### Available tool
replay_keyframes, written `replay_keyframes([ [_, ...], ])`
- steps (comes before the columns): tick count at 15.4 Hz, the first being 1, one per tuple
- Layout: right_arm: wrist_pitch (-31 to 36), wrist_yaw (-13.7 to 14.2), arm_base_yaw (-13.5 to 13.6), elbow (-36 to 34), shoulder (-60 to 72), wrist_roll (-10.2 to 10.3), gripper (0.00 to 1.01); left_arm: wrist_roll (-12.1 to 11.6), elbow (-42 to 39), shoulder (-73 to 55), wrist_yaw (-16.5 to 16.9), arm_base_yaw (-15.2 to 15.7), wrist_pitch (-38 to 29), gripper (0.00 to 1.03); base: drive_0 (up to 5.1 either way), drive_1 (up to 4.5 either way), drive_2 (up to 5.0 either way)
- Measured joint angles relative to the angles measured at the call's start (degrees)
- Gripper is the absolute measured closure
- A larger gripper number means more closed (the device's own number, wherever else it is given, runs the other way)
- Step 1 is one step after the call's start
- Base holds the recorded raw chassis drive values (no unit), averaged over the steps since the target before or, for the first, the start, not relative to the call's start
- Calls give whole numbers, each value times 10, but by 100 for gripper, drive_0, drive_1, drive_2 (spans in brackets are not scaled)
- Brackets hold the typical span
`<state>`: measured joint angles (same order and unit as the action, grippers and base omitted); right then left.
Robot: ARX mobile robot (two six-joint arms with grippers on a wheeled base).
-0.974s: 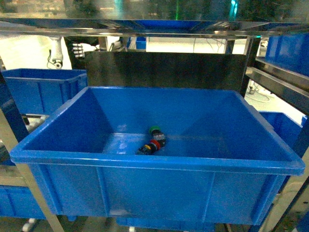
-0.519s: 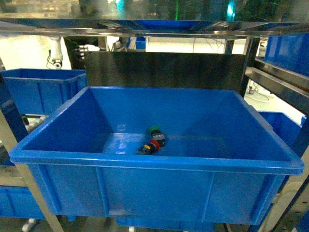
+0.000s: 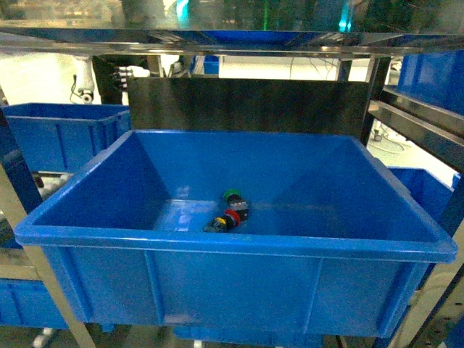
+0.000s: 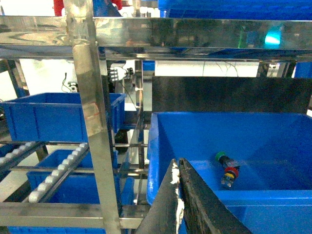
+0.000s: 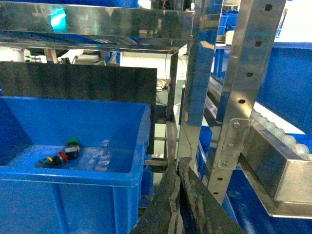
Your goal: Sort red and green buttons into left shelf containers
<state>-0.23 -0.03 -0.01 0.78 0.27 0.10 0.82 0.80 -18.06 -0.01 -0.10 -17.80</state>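
Fills most of the head view with one large blue centre bin, open-topped, thick-rimmed, walls sloping inward. Sits on a steel rack, backed by a dark panel.

On the bin's floor, near the middle and a little toward the front: green button and red button, lying on their sides, touching or just beside each other (too small to tell which). Green cap toward the back wall, red cap nearer the front rim, with dark base parts trailing toward the front left. Seen from the left wrist as a short row, green uppermost; from the right wrist, low in the bin's left part.

Off to the left, on the neighbouring rack: left shelf bin, same bright blue, standing well apart from the buttons. Below it in the left wrist view, a second blue bin beside a slanted roller track.

Left gripper: held outside the centre bin, low at the front left corner, just right of a steel post. Dark fingers pressed together at the tip, gripping nothing.

Right gripper: held outside the bin's right wall, in front of an upright steel post. Fingers likewise closed against each other, carrying nothing.
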Motion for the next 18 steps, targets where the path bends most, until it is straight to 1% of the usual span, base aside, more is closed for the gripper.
replay_keyframes([
  [3,0,0,0,0,0,0,99,0,0,39,0,0,37,101,0,0,0],
  [4,0,0,0,0,0,0,99,0,0,66,0,0,63,101,0,0,0],
  [7,0,0,0,0,0,0,99,0,0,87,0,0,86,101,0,0,0],
  [8,0,0,0,0,0,0,99,0,0,146,1,0,177,101,0,0,0],
  [9,0,0,0,0,0,0,99,0,1,177,0,0,169,101,0,0,0],
  [10,0,0,0,0,0,0,99,0,0,177,-1,0,182,101,0,0,0],
  [16,0,0,0,0,0,-1,99,0,0,177,0,0,180,101,0,0,0],
  [17,0,0,0,0,0,-1,90,0,0,177,0,0,181,100,0,0,0],
  [18,0,0,0,0,0,-1,85,0,0,177,0,0,180,95,0,0,0],
])
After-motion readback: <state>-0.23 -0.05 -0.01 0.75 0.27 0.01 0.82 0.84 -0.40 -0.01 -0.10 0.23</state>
